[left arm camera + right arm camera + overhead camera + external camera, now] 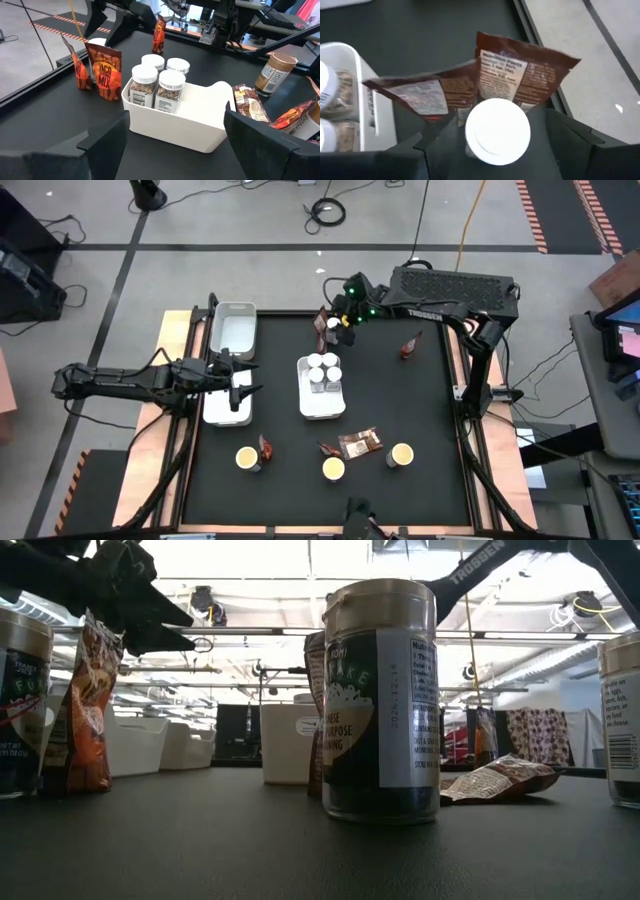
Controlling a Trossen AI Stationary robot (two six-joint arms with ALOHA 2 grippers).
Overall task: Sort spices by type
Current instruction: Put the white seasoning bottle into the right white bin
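Observation:
Four white-capped jars [322, 370] stand in the middle white tray [322, 408], also seen in the left wrist view as jars [159, 80]. My right gripper [495, 137] is open at the table's far edge, a finger on either side of another white-capped jar [497, 131], which stands upright beside two reddish-brown packets [520, 75]. Whether the fingers touch it, I cannot tell. My left gripper [176, 120] is open and hovers over the left white tray [222, 415]. Three yellow-topped tubs [333, 469] and more packets [358, 443] sit near the near edge.
A third white tray [232, 330] lies at the far left. A lone packet [410, 346] stands at the far right. Bare black tabletop lies between the middle tray and the right edge. In the low view a tub [380, 705] stands close to the camera.

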